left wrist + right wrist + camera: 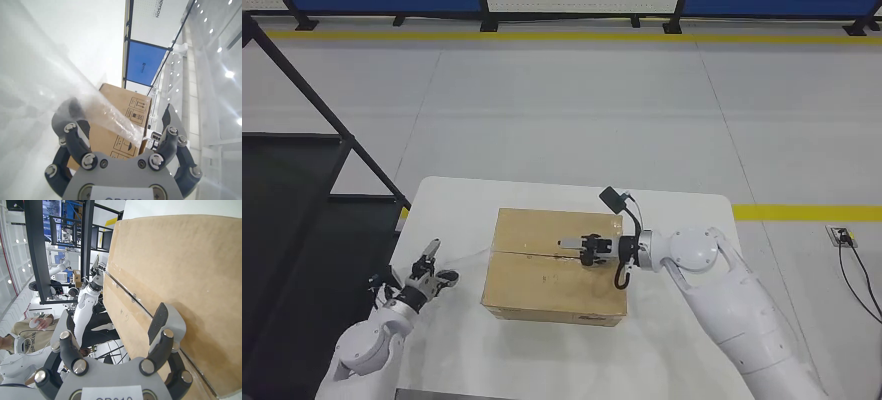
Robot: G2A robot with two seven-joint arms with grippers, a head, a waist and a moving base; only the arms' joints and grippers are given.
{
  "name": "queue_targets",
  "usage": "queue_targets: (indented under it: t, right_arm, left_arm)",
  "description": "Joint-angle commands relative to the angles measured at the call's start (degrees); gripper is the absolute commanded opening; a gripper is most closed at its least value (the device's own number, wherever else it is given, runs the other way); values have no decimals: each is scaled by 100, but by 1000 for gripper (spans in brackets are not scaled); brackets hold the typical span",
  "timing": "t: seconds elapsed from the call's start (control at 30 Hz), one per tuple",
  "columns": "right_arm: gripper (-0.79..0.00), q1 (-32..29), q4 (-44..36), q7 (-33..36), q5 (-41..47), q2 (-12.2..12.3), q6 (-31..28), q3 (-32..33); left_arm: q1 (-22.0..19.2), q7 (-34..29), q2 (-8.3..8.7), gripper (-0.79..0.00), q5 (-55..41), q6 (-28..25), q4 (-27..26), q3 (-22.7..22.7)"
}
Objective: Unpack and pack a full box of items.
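2 tools gape released: right tool (113, 319) over the box (542, 280) seam, left tool (122, 111) beside it.

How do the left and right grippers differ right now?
The left gripper sits off the box, over the table; the right gripper is over the box's top seam. A clear tape strip lies across the left gripper; the right gripper carries nothing. Both are open.
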Motion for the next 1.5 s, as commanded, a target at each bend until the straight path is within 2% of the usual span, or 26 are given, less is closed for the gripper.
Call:
queue_targets:
  t: [0.0, 0.13, 0.3, 0.5, 0.73, 1.07, 1.47]
  right_arm:
    - [0, -19, -27, -4, -11, 11, 3, 9]
    - [0, -51, -80, 1, -11, 30, 9, 29]
    - [0, -86, -135, -6, -16, 51, 4, 47]
    - [0, -148, -215, -11, -13, 83, -7, 92]
    - [0, -294, -343, -65, 12, 138, -37, 212]
    - [0, -575, -505, -109, 65, 247, -100, 489]
    - [0, -1050, -878, -105, 151, 404, -236, 903]
  left_arm:
    - [3, 159, 5, 0, -105, -152, -12, -98]
    - [102, 519, 17, 0, -78, -528, -183, -257]
    - [312, 887, 28, 0, 45, -852, -675, -394]
    - [517, 1206, 28, 0, 246, -945, -1323, -418]
    - [705, 1279, 32, 0, 446, -1127, -2044, -406]
    - [1142, 1702, 17, 0, 1126, -1303, -3328, -309]
    - [899, 1736, -7, 0, 1761, -984, -3864, 253]
